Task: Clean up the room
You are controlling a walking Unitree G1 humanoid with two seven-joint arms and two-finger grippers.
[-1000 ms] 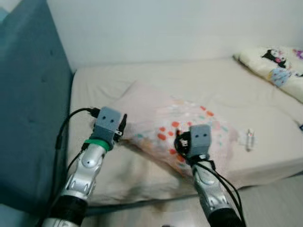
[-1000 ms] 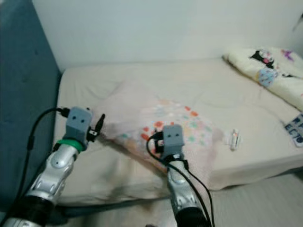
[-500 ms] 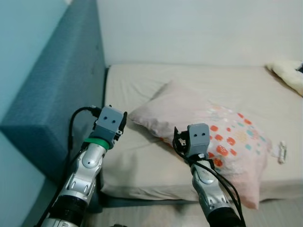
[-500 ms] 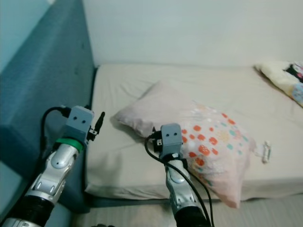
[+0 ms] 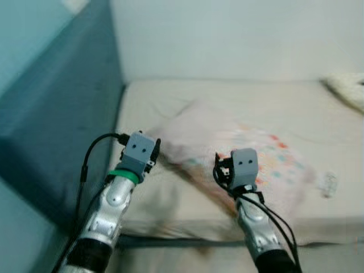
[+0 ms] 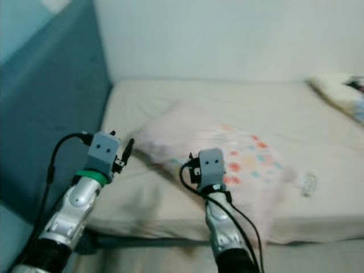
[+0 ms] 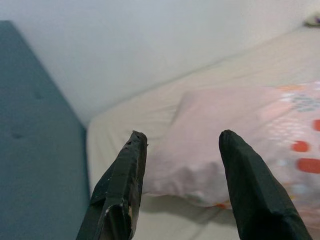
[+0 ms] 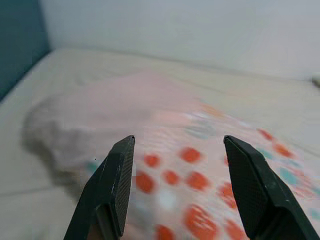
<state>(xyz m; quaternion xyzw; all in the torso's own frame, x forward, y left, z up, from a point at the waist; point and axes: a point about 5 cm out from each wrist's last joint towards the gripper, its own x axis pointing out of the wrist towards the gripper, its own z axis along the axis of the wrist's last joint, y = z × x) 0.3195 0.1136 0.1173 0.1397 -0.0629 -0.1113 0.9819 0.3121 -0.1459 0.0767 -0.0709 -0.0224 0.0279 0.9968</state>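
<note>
Lying askew on the beige bed [image 5: 170, 193], the pale pink pillow with coloured dots [image 5: 239, 153] awaits tidying; left tool [image 7: 182, 145] and right tool [image 8: 175, 150] hover wide beside it, holding nothing.

Pillow [image 5: 239, 153]: mid-bed, lying directly ahead of both grippers. Bare bed [image 5: 170, 102] open behind pillow up to wall [image 5: 227, 40]. Blue headboard [image 5: 57, 125] closes off left side. Small white object [image 5: 328, 183] on sheet right of pillow.

We can read no words, labels, brands or numbers anywhere, and the dotted pillow [image 5: 250, 156] on the bed [image 5: 170, 102] carries only coloured spots.
</note>
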